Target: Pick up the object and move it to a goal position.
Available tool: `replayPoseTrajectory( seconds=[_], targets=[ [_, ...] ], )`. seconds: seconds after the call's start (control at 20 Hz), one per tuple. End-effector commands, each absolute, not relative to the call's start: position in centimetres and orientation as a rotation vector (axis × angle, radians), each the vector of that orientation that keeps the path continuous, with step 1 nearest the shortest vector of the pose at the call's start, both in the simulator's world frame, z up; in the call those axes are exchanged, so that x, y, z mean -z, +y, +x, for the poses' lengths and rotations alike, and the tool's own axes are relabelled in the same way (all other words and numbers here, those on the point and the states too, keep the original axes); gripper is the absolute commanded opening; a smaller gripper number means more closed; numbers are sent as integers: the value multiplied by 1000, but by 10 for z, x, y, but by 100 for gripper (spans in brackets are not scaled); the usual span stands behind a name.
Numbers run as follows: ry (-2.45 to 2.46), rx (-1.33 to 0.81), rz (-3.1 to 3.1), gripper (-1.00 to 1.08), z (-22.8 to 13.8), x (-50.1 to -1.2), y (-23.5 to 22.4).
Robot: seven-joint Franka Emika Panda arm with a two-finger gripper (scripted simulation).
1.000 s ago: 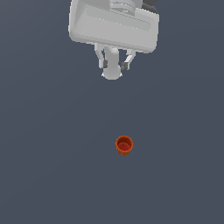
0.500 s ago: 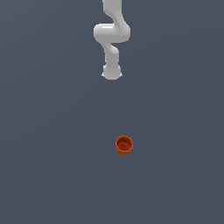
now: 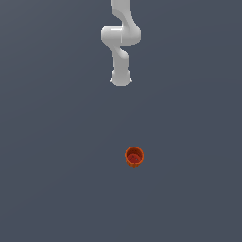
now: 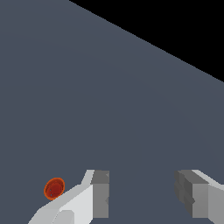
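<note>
One small orange-red cup [image 3: 134, 156] sits upright on a plain dark grey floor [image 3: 56, 142], a bit below centre and slightly toward the exterior view's right. Thick rim, darker red inside, mouth facing up. Nothing else around it.

White robot arm [image 3: 120, 38] enters from the top edge of the exterior view; only its base and lower links show there, well apart from the cup. The gripper isn't visible in that view.

Wrist view: gripper [image 4: 142, 192] shows two grey fingertip pads w/ a wide gap between them, so the jaws stand apart and hold nothing. One pad [image 4: 100, 192] sits near the cup [image 4: 54, 188], but the cup lies outside the gap, off to the side of that finger, not between the pads. Looks farther away than the fingers, though depth is hard to judge. A black wedge in the corner is area beyond the floor's edge.

Risks, as a judgement:
- Misalignment. If the gripper descends w/o first centring over the cup, a finger could land on the rim or beside it, tipping or knocking it away.
- Cup is round & light-looking, so a glancing touch may roll it off.
- Pinching too high on the thick rim could let it slip or pop out when lifted.
- Closing early, before the pads straddle the cup, gives an empty grasp.
</note>
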State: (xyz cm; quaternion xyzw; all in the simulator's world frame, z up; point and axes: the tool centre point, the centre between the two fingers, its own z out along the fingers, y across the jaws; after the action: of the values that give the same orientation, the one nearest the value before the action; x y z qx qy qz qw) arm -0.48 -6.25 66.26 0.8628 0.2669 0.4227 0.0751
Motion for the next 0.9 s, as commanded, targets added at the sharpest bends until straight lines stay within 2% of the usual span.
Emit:
replayPoseTrajectory(
  seconds=[0.0,0.4,0.85],
  targets=[
    [826,-1323,2574,28,-7,-671,-78],
    [902,-1461,2565,28,1,-662,-129],
    [1011,-1548,2611,28,37,-592,-167]
  ],
)
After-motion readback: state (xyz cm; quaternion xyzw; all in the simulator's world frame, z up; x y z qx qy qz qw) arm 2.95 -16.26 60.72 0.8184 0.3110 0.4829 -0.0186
